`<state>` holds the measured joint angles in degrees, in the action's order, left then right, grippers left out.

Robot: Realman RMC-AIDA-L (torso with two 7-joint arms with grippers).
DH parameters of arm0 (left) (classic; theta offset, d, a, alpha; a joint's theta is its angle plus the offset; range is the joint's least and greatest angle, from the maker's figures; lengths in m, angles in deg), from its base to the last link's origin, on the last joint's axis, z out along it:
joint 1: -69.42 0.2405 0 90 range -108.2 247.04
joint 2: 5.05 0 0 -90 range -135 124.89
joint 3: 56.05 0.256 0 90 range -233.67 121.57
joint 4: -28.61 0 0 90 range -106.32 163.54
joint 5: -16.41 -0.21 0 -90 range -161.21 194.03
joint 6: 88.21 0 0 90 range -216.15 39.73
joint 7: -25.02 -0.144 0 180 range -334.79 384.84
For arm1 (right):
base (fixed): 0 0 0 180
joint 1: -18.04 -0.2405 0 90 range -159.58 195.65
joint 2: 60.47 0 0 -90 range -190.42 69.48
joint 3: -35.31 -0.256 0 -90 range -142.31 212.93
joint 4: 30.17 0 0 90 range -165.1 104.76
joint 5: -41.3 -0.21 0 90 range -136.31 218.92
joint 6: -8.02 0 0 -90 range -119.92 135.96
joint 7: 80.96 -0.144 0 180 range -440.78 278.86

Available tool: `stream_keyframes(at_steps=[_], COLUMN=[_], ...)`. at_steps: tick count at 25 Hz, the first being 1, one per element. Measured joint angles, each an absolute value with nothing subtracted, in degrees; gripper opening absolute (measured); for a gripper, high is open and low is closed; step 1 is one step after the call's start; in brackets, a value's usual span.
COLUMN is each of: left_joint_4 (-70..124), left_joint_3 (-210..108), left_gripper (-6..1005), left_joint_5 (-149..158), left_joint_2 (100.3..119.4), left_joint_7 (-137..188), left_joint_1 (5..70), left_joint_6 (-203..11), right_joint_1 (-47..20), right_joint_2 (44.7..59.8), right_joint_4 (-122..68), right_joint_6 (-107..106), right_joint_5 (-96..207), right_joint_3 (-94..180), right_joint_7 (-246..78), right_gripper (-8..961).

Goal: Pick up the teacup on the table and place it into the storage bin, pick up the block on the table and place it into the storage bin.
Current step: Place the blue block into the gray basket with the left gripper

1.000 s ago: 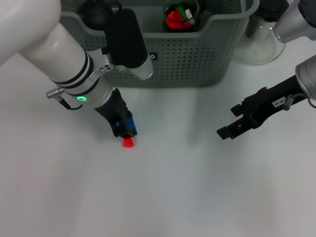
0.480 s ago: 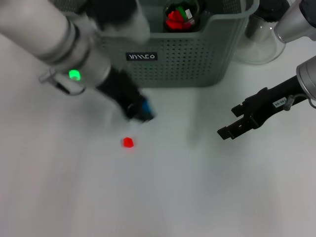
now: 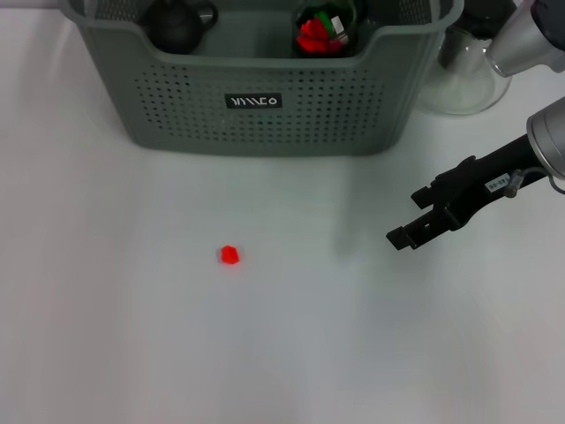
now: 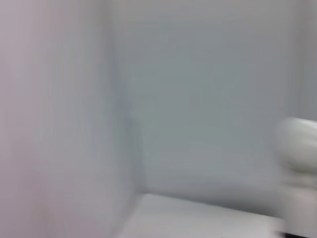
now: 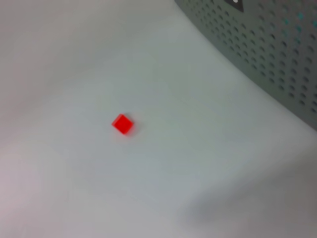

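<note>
On the bin front, a black label — block alone on open table; right gripper empty, jaws apart.

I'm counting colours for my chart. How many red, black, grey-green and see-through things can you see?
Red: 2, the block on the table and something red in the storage bin.
Black: 1, a round teapot-like thing in the bin.
Grey-green: 1, the storage bin.
See-through: 1, a glass pot beside the bin.
Total: 5.

Only the right arm's tool shows, hovering low at the right, fingers parted.
</note>
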<state>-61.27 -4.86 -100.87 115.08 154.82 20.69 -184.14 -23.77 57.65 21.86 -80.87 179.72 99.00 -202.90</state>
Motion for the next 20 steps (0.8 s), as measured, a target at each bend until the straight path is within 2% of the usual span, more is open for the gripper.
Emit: stream_keyframes(at_steps=[4,8,12,20], left_joint_4=[-47.6,-34.2,-26.7,-20.5], left_joint_3=[-3.3,-1.6,1.1,4.8], left_gripper=[434,440,446,458], left_joint_5=[-107.0,-110.2,-112.0,-115.6], left_joint_2=[112.51,111.49,111.56,113.22], left_joint_7=[154.8,152.7,151.7,151.6], left_joint_1=[14.7,10.5,8.9,9.5], left_joint_6=[-172.2,-160.9,-152.0,-140.0], right_joint_1=[-23.7,-23.7,-23.7,-23.9], right_joint_2=[57.66,57.62,57.57,57.73], right_joint_4=[21.9,21.9,21.9,21.9], right_joint_6=[-80.9,-80.9,-80.9,-80.9], right_joint_5=[179.7,179.7,179.7,180.0], right_joint_3=[99.0,99.0,99.0,99.1], right_joint_7=[-202.7,-202.7,-202.7,-202.7], right_gripper=[944,945,945,944])
